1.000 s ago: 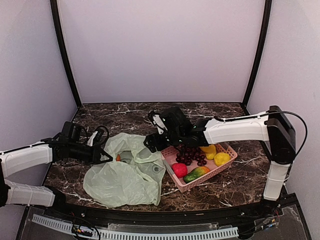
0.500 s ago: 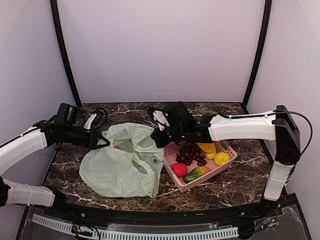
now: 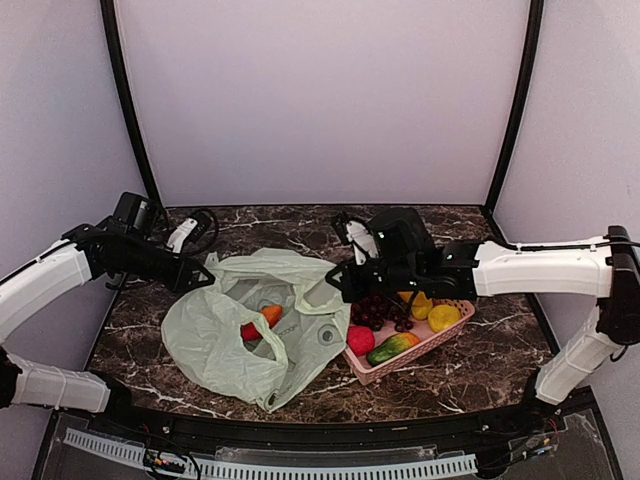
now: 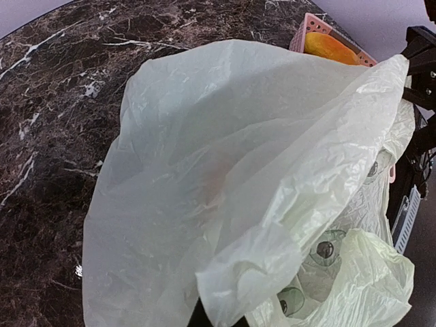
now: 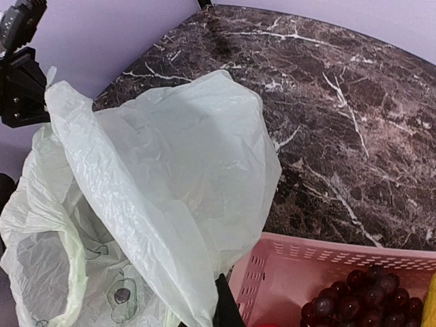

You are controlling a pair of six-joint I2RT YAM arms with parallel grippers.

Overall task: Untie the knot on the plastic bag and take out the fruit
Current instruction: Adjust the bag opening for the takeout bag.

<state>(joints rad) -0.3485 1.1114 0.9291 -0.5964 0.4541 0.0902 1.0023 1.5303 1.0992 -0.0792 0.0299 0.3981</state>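
Item: bag [image 3: 220, 350], lying centre-left on the bench [image 3: 480, 225], mouth gaping upward. The left jaws are pinching its left rim; the right jaws are pinching its right rim. Item: fruit [image 3: 258, 322], red-orange pieces sitting inside the bag; more lying in the basket [image 3: 375, 372], right of centre.

Bag [image 3: 210, 340]: pale green, translucent, with grey-green printed motifs.
Table [image 3: 470, 365]: dark brown marble, white veins.
Basket [image 5: 306, 272]: pink, slotted.
Grapes [image 5: 368, 289]: dark purple.
Piece in bag [image 3: 260, 322]: red-orange.

white arms [image 3: 540, 268], black joints [image 3: 400, 245], black cables [image 3: 205, 222]
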